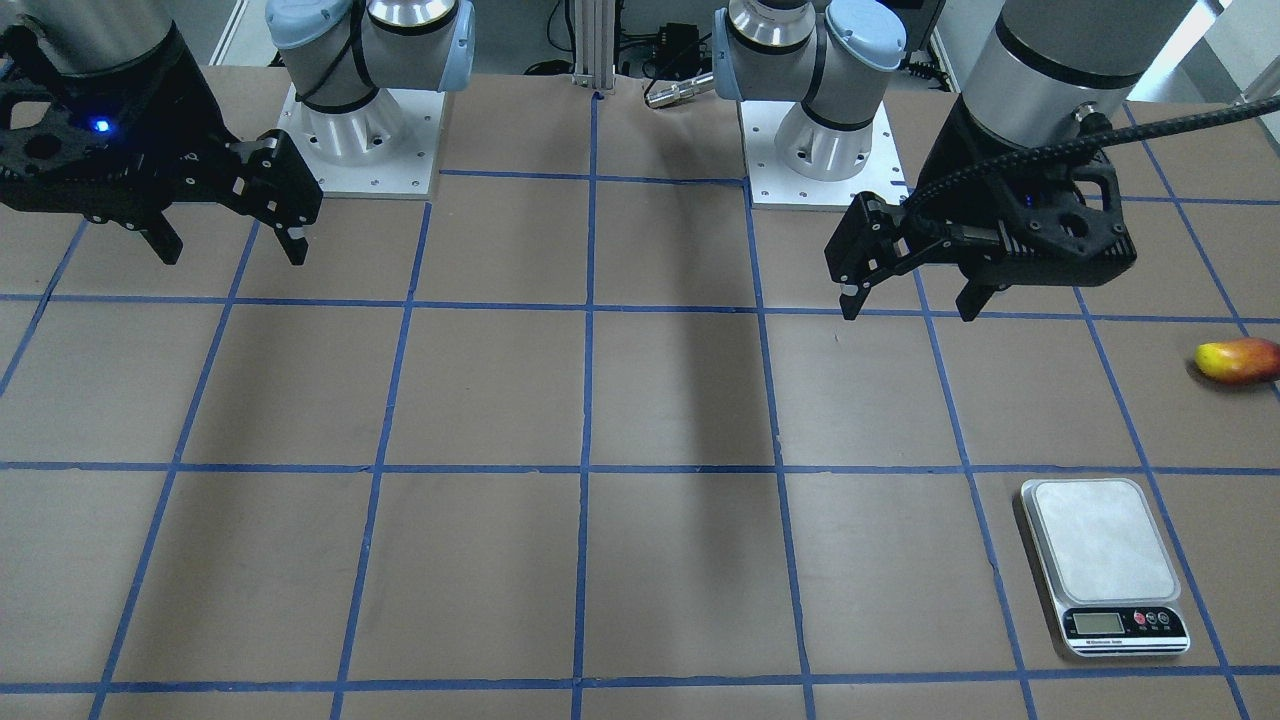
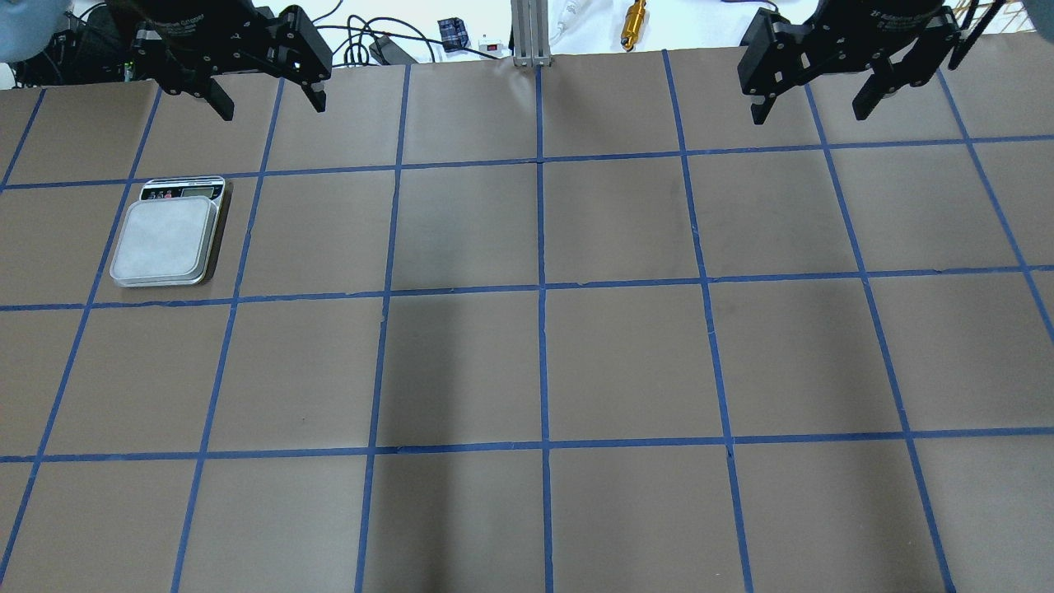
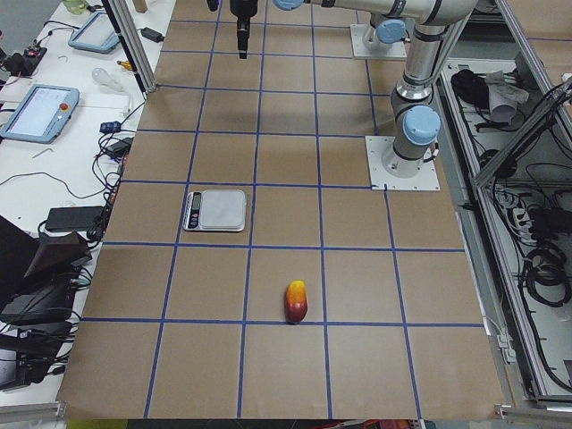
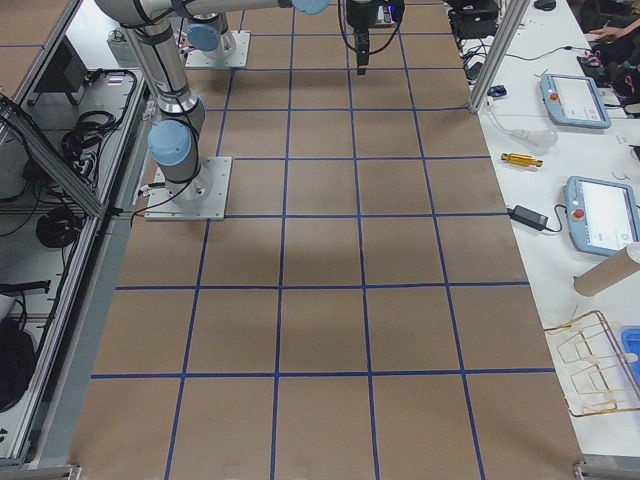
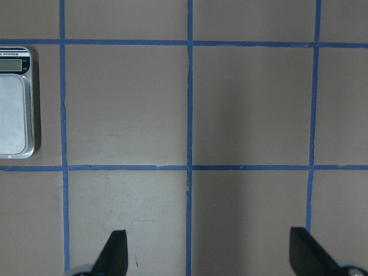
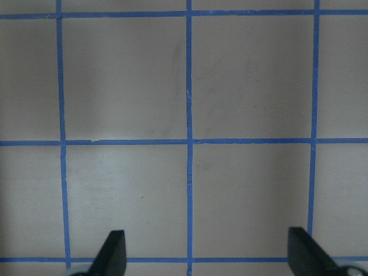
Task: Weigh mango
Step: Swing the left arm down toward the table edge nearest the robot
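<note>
The mango [image 1: 1238, 360], yellow at one end and red at the other, lies on the brown table near the end on my left; it also shows in the exterior left view [image 3: 296, 301]. It is out of the overhead view. The silver scale [image 1: 1100, 560] stands apart from it with its platform bare, and also shows in the overhead view [image 2: 165, 239] and at the left wrist view's edge [image 5: 14, 115]. My left gripper [image 1: 910, 300] hangs open and empty above the table, away from both. My right gripper [image 1: 233, 255] is open and empty on the other side.
Blue tape lines grid the table. The two arm bases [image 1: 365, 130] stand at the robot's edge. A gold cylinder [image 2: 635, 15] and cables lie beyond the far edge. Tablets [image 3: 40, 107] lie on the side bench.
</note>
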### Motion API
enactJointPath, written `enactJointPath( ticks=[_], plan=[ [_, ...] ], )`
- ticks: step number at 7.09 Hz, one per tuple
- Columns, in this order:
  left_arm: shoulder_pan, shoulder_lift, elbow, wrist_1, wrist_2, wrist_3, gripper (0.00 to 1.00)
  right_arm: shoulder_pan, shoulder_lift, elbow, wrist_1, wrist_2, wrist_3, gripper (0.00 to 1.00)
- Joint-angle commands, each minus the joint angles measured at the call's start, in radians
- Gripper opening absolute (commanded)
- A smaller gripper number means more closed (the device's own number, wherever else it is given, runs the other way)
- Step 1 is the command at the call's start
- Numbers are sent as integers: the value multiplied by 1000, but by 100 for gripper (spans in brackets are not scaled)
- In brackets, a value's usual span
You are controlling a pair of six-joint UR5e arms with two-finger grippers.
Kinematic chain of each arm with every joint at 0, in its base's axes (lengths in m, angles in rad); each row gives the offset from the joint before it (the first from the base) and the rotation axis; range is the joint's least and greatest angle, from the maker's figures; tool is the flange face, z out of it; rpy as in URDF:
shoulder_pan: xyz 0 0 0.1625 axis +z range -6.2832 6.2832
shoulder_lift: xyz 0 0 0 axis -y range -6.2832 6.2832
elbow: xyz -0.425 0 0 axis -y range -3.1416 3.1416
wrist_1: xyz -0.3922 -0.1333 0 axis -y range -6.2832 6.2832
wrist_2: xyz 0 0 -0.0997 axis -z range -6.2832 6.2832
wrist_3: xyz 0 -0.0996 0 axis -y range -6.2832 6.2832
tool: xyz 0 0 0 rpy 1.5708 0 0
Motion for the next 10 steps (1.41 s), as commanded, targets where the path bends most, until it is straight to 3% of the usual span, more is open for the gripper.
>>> enactJointPath(
  ticks=[1, 3, 4, 7, 10],
  plan=[
    [4, 6, -6, 0, 0, 2, 100, 1, 0, 0, 0, 1, 0, 100],
    [16, 6, 1, -12, 0, 29, 100, 1, 0, 0, 0, -1, 0, 100],
    [58, 18, -5, -40, -6, 136, 100, -1, 0, 0, 0, -1, 0, 100],
    [267, 58, -4, -184, 0, 614, 100, 1, 0, 0, 0, -1, 0, 100],
    [639, 18, 1, -189, 53, 1282, 100, -1, 0, 0, 0, -1, 0, 100]
  ],
)
